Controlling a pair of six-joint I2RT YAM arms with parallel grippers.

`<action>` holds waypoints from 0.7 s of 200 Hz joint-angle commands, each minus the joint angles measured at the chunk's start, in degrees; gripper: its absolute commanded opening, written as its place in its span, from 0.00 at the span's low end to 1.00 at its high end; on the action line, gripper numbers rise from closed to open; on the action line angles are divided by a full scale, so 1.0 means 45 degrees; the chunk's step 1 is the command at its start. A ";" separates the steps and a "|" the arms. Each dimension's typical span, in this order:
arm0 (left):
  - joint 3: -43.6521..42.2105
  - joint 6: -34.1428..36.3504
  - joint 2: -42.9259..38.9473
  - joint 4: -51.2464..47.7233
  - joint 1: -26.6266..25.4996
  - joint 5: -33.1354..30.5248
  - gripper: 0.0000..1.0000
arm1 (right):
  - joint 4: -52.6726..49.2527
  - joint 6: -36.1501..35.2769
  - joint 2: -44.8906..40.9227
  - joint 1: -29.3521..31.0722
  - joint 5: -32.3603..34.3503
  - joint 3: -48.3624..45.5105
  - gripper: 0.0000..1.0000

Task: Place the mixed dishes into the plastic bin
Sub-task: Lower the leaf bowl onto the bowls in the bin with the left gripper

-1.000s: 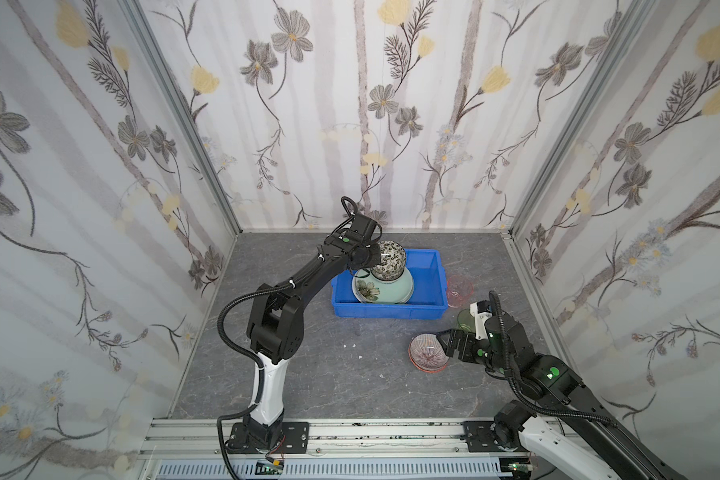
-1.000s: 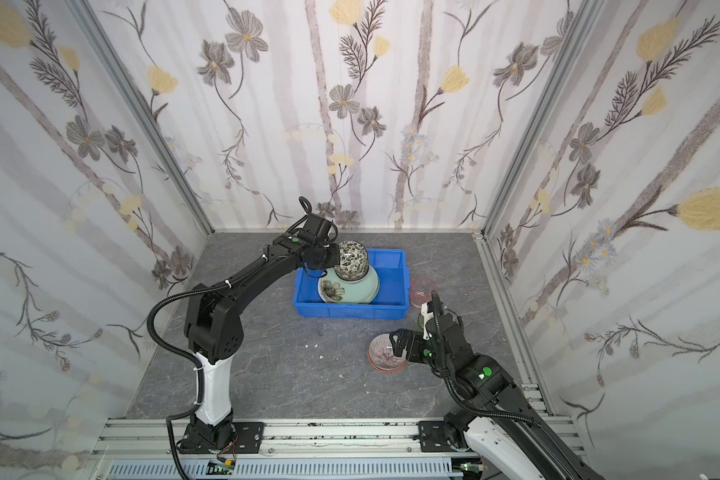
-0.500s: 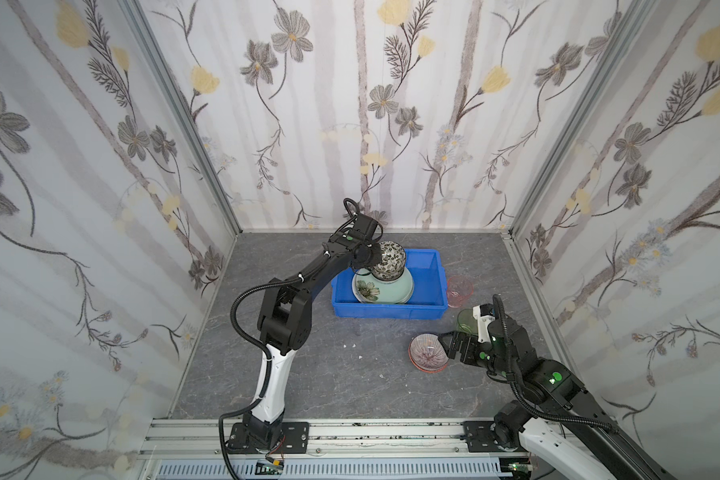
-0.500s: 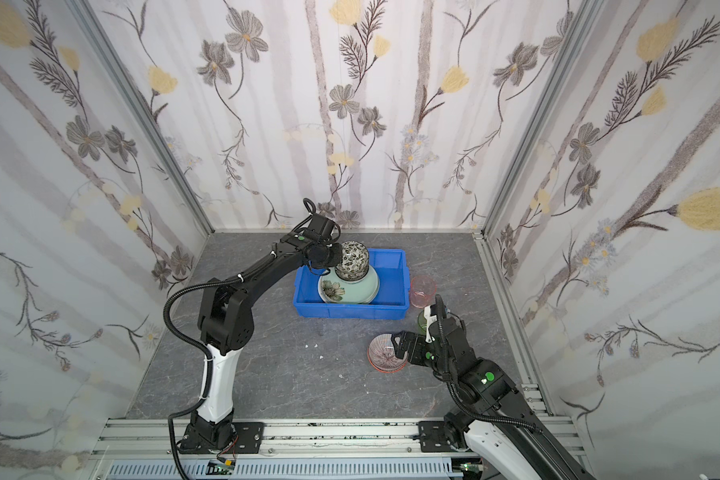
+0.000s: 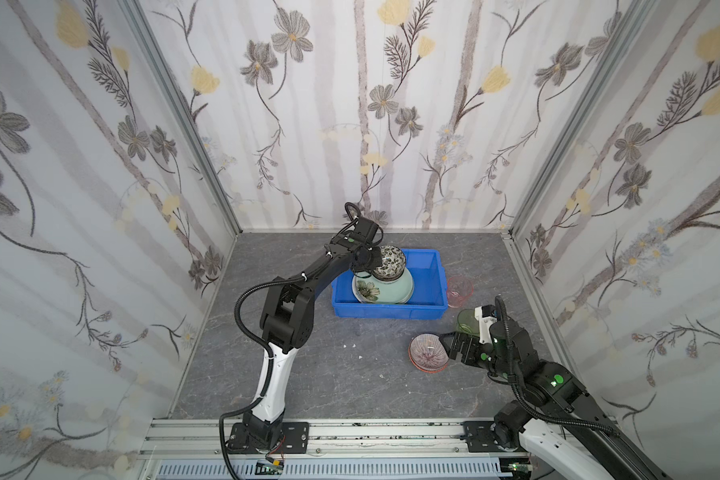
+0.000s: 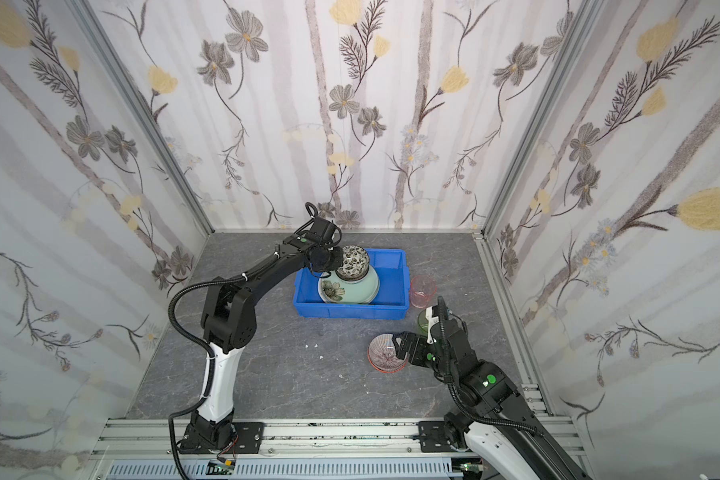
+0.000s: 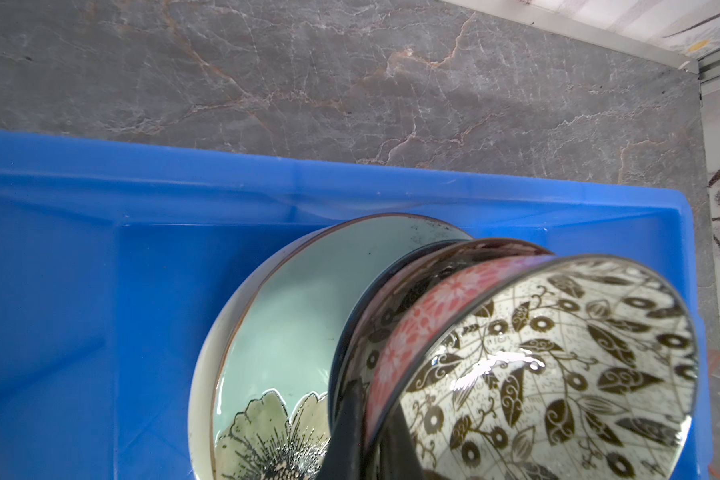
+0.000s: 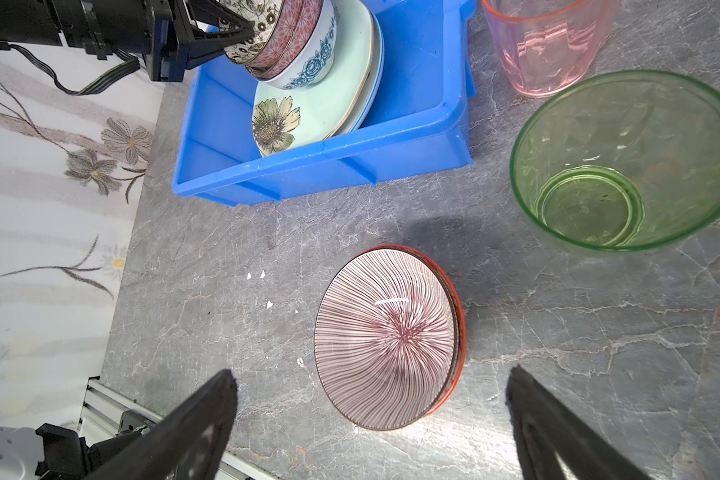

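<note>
The blue plastic bin holds a mint green flower plate with a tilted stack of bowls on it. Topmost is a black-white bowl. My left gripper is shut on its rim, one finger inside and one outside. A blue-white bowl lies lowest. On the floor, a striped bowl sits in an orange bowl. My right gripper hangs open just before it.
A green tumbler and a pink tumbler stand upright to the right of the bin, close to my right arm. Patterned walls close in the grey floor on three sides.
My left arm's elbow has swung slightly toward the bin while the held bowl has come down slightly. The right gripper has hardly moved.
</note>
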 commanded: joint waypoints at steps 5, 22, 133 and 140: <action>-0.0043 -0.0134 0.0111 0.0355 -0.0001 0.0316 0.05 | 0.0315 0.0087 -0.0038 -0.0002 0.0035 -0.0008 1.00; -0.0081 -0.0139 0.0092 0.0369 0.0006 0.0338 0.08 | 0.0293 0.0095 -0.0075 -0.0002 0.0028 -0.0016 1.00; -0.0199 -0.0036 -0.0274 0.0358 0.0005 0.0314 0.22 | 0.0192 0.0072 -0.0237 -0.0058 0.0001 0.0060 1.00; -0.0199 -0.0025 -0.0298 0.0362 0.0008 0.0336 0.23 | 0.0196 0.0068 -0.0237 -0.0046 0.0012 0.0062 1.00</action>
